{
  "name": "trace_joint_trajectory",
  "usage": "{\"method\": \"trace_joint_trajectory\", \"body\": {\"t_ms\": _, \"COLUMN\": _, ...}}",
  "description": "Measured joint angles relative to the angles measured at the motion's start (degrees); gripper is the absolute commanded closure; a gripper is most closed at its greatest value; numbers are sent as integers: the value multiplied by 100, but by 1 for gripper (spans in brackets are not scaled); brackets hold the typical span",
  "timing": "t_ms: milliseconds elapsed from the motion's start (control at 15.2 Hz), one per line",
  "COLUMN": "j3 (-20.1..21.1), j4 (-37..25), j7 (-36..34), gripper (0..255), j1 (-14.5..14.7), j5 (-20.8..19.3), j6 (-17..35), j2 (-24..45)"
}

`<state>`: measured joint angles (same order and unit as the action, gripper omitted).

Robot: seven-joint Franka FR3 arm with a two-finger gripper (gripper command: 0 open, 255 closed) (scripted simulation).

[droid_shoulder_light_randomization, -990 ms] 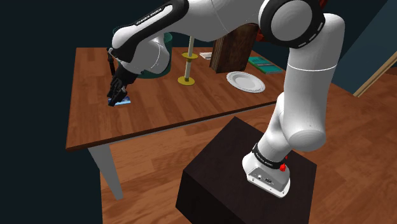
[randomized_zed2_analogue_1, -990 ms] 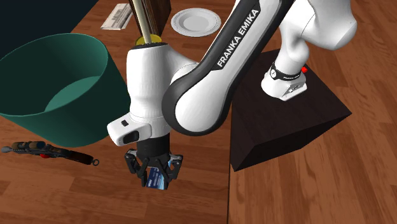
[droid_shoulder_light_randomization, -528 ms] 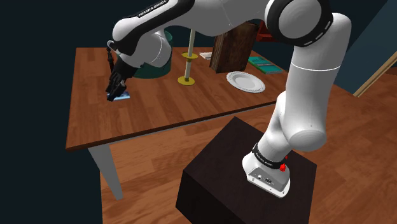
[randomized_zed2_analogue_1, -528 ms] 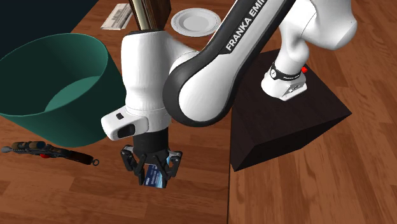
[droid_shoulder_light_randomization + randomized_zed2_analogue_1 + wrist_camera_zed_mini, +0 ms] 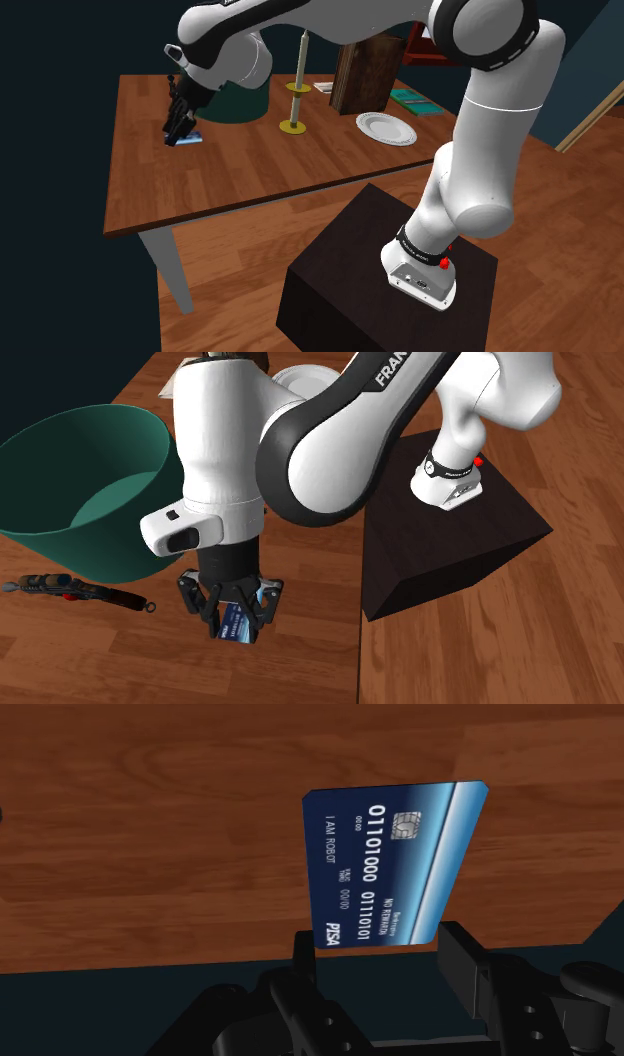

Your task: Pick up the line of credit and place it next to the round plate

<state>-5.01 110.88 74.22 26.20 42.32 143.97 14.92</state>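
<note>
Jaws gripping the blue credit card (image 5: 395, 864) by one end, I hold it above the wooden counter (image 5: 260, 170), beside the teal tub (image 5: 90, 482).

Soft, even light fills the shoulder view. The tabletop (image 5: 250, 170) glows warm brown, and the white arm (image 5: 490, 150) is bright on top, shading to grey underneath. The dark stand (image 5: 340, 270) gives little surface detail, and the frame's left edge falls to very dark blue. In the wrist view the card (image 5: 385, 869) carries a pale streak of gleam and its print is sharp, while the black fingers (image 5: 468, 966) sink into the dim lower part. Edges are crisp throughout.
</note>
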Motion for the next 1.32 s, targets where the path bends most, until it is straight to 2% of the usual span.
{"method": "trace_joint_trajectory", "body": {"t_ms": 264, "j3": -62, "j4": 43, "j7": -152, "gripper": 255, "j1": 5, "j5": -160, "j6": -171, "j2": -232}}
{"method": "trace_joint_trajectory", "body": {"t_ms": 858, "j3": -340, "j4": 1708, "j7": 679, "gripper": 255, "j1": -342, "j5": 9, "j6": -246, "j2": -1623}}
{"method": "trace_joint_trajectory", "body": {"t_ms": 1320, "j3": -726, "j4": 2940, "j7": 1247, "gripper": 255, "j1": -738, "j5": -211, "j6": -502, "j2": -2815}}
